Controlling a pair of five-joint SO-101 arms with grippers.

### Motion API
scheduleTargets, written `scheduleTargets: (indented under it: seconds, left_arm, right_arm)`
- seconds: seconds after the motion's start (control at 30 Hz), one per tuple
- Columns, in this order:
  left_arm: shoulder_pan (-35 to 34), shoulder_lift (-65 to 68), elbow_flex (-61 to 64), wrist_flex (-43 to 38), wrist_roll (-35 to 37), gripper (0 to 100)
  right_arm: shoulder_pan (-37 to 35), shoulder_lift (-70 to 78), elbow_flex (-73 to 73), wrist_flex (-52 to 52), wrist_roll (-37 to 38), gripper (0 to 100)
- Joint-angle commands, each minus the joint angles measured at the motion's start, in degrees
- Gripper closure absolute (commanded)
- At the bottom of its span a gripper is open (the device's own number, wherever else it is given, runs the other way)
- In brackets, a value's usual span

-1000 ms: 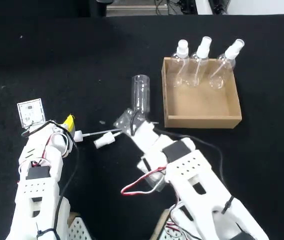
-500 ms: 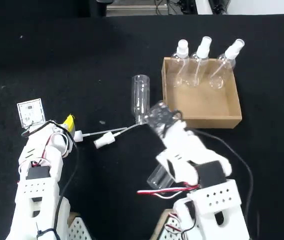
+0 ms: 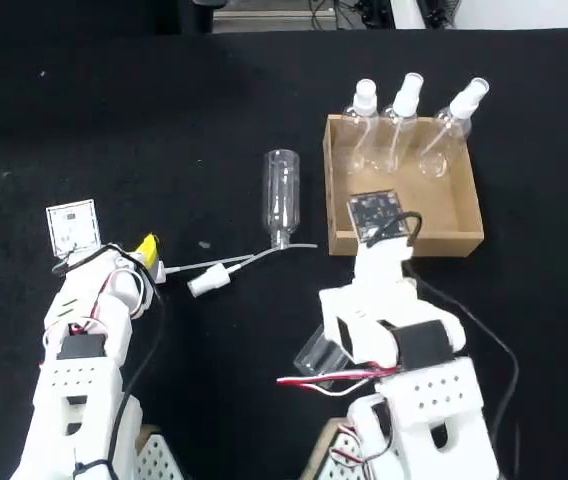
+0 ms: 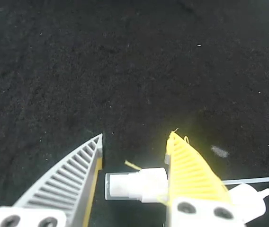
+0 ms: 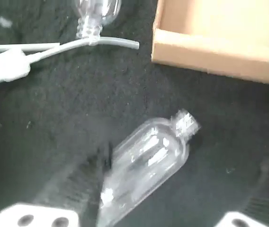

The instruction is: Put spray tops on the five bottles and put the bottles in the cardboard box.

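Note:
In the left wrist view my left gripper (image 4: 135,137) is open, and a white spray top (image 4: 137,184) lies on the black table between its grey and yellow fingers, against the yellow one. In the high view this gripper (image 3: 147,258) sits at the left. A second spray top (image 3: 209,283) lies just to its right, its tube reaching the neck of an uncapped clear bottle (image 3: 282,195) lying flat. Another uncapped bottle (image 5: 146,165) lies between the spread fingers of my open right gripper (image 5: 184,161). Three capped bottles (image 3: 399,125) stand in the cardboard box (image 3: 404,242).
The box's front wall (image 5: 219,54) is close beyond the right gripper. The right arm (image 3: 394,330) covers part of the bottle under it (image 3: 316,352). Bare black table lies across the far left and between the two arms.
My right arm swung right, from the lying bottle's neck to the front of the box. The left gripper shifted slightly right. The bottles and spray tops stayed put.

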Motion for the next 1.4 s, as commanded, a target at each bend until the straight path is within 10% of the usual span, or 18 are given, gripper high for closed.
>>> scheduleTargets:
  seconds: [0.0,1.37]
  left_arm:
    - [0.84,-0.79,-0.75,-1.41,-0.70,79]
    - [0.75,-0.79,-0.84,-1.41,-0.70,79]
  right_arm:
    - [0.79,10.33,-1.19,-1.67,0.00,58.1]
    - [0.09,23.87,-15.96,11.25,0.26,58.2]
